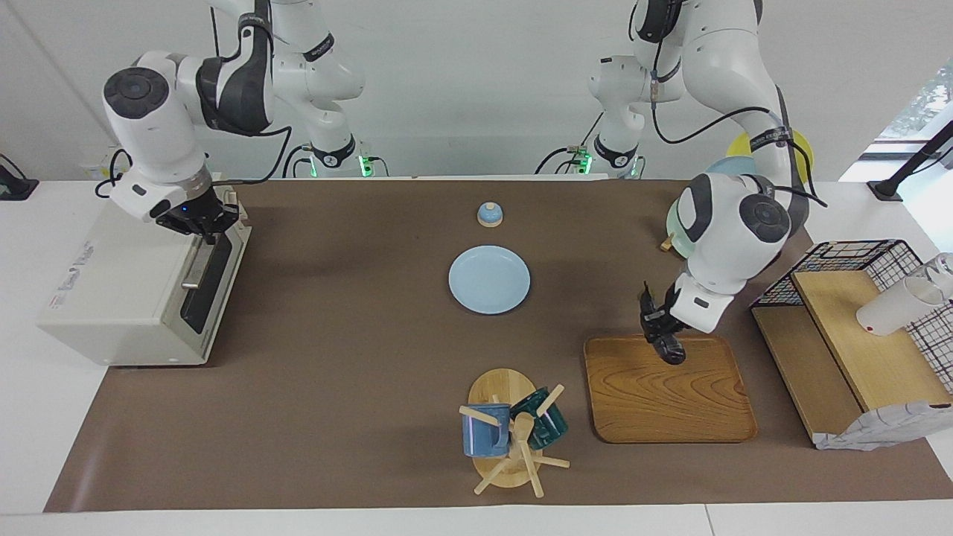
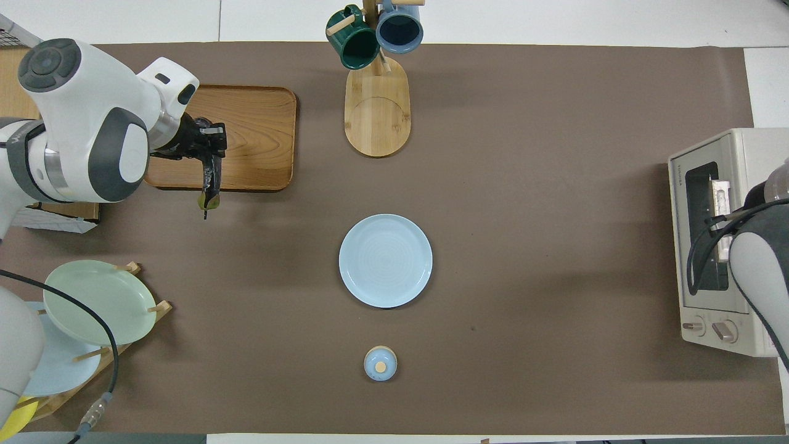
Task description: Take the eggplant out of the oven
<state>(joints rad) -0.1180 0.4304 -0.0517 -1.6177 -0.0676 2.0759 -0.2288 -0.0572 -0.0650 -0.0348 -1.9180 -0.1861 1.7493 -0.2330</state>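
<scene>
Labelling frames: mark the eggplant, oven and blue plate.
eggplant (image 2: pixel 211 179), overhead view, its dark body.
oven (image 1: pixel 112 298), facing view, its top panel.
blue plate (image 2: pixel 385 260), overhead view, its centre.

Table: white top (image 1: pixel 30 417), covered by a brown mat (image 1: pixel 335 357).
Right arm's end: oven (image 1: pixel 126 298), partly on the mat.
Middle: blue plate (image 1: pixel 489 279); small blue lid (image 1: pixel 490 214) nearer to the robots.
Farther from the robots: mug stand (image 1: pixel 506 428), wooden tray (image 1: pixel 666 387) beside it.
Left arm's end: wooden shelf (image 1: pixel 841 357), plate rack (image 2: pixel 92 320).
</scene>
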